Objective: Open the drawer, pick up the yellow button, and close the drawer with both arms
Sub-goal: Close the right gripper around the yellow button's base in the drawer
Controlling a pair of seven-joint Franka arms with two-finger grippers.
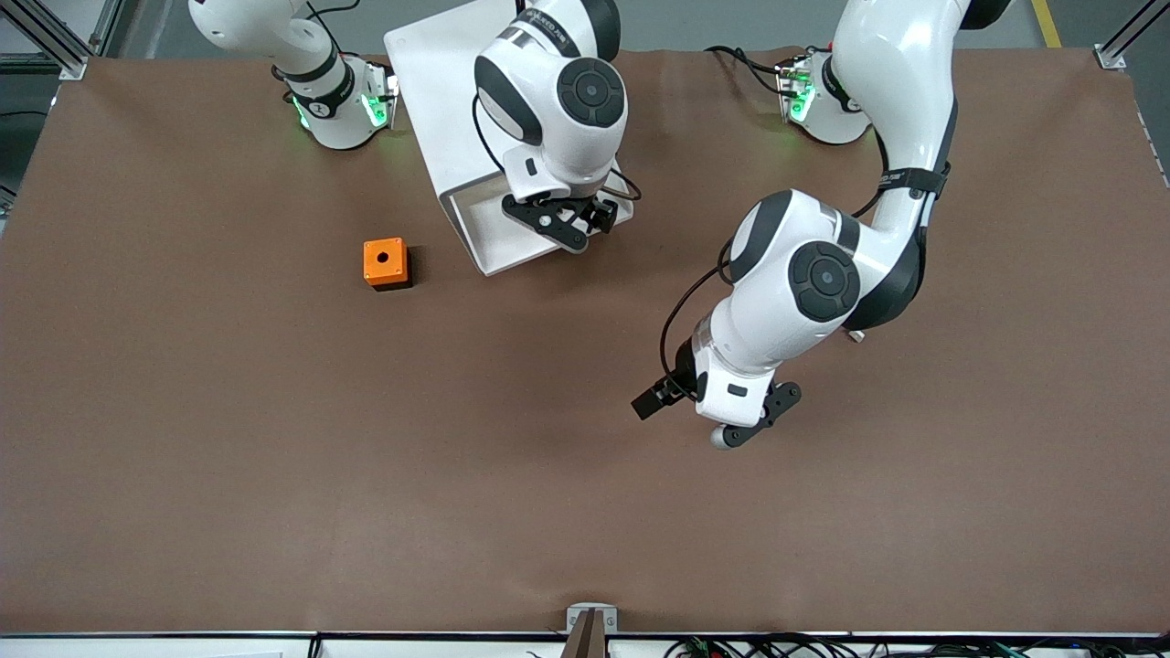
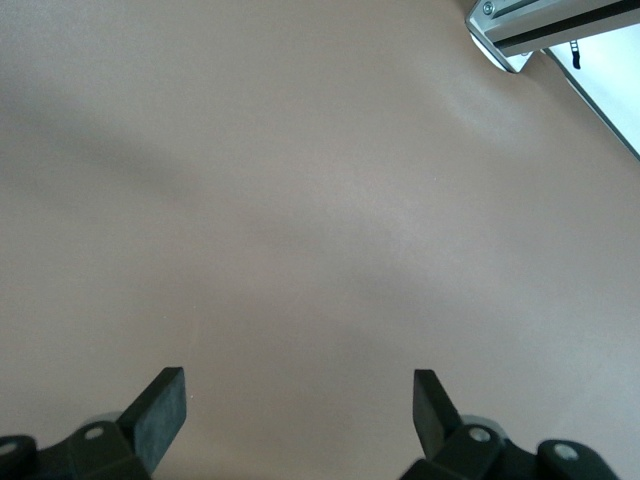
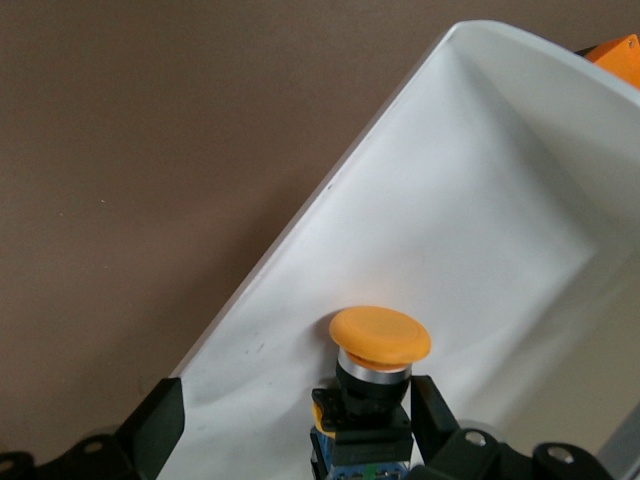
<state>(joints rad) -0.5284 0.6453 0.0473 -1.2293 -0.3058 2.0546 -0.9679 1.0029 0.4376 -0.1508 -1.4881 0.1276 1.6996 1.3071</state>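
Your right gripper [image 3: 290,415] straddles the button [image 3: 378,372] in the open drawer [image 3: 480,200], fingers spread; centre, then close. Left gripper [image 2: 298,405] waits, spread, over bare table [image 2: 300,200].

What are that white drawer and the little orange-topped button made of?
The drawer looks like smooth matte plastic: moulded, rounded corners, no grain. The button seems to have a satin plastic cap over a shiny, probably metal, collar. It sits between the right end effector fingers.
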